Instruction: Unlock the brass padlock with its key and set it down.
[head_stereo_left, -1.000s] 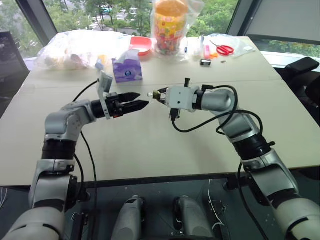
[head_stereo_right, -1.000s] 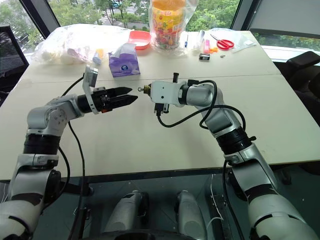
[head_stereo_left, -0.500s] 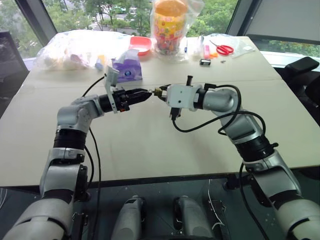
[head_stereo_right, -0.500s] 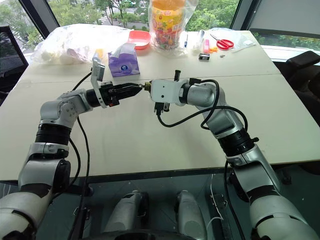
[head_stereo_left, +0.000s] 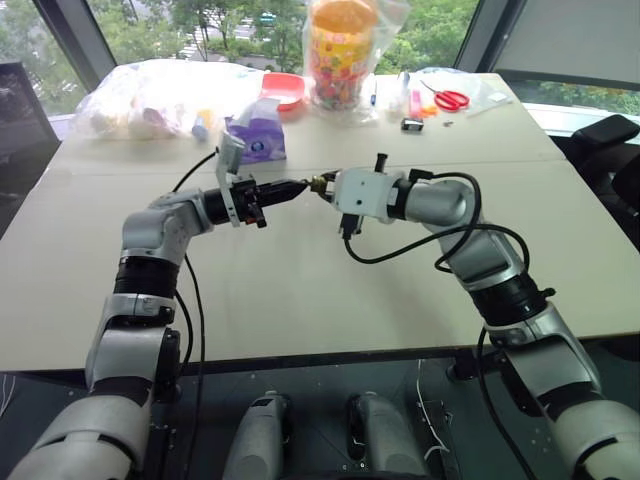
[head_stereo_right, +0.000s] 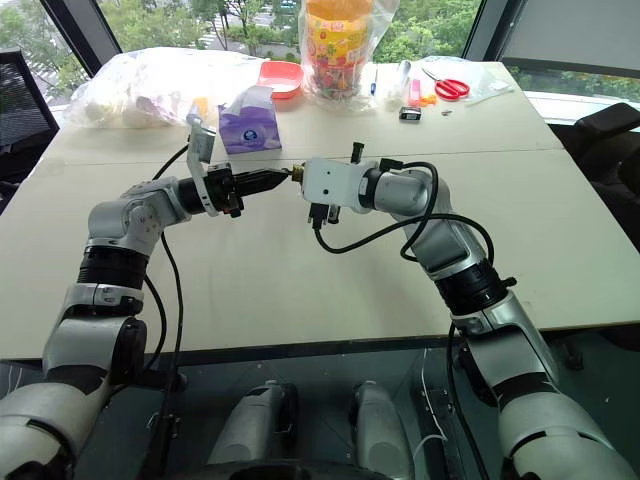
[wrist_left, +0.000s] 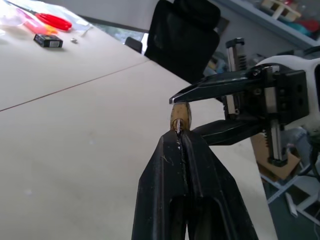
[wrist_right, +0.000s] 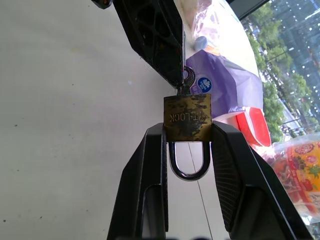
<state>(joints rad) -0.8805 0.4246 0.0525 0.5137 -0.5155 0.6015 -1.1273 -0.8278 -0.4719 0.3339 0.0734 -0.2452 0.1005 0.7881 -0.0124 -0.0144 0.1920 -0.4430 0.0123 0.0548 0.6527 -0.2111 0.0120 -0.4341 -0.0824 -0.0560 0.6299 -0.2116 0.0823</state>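
From my head cameras I look down on a pale beige table with a seam running across it, set before tall windows with green trees outside. Along its far edge sit clear plastic bags, a purple tissue pack, a red bowl, a bagged jar of colourful sweets, red-handled scissors and a small black box. A black office chair stands off the table's right corner. My two arms meet above the table's middle: my left gripper points straight at my right gripper, tips almost touching.

Through my left wrist, my own fingers are pressed together on the key, which sits in the end of the brass padlock. My right gripper's black fingers clamp that padlock from either side, above bare table and the dark chair back.

Through my right wrist, the tarnished padlock sits squeezed between my two fingers, its silvery shackle hanging in the gap, closed into the body. The key's round head disappears into my left gripper's tip, with the tissue pack and red bowl behind.
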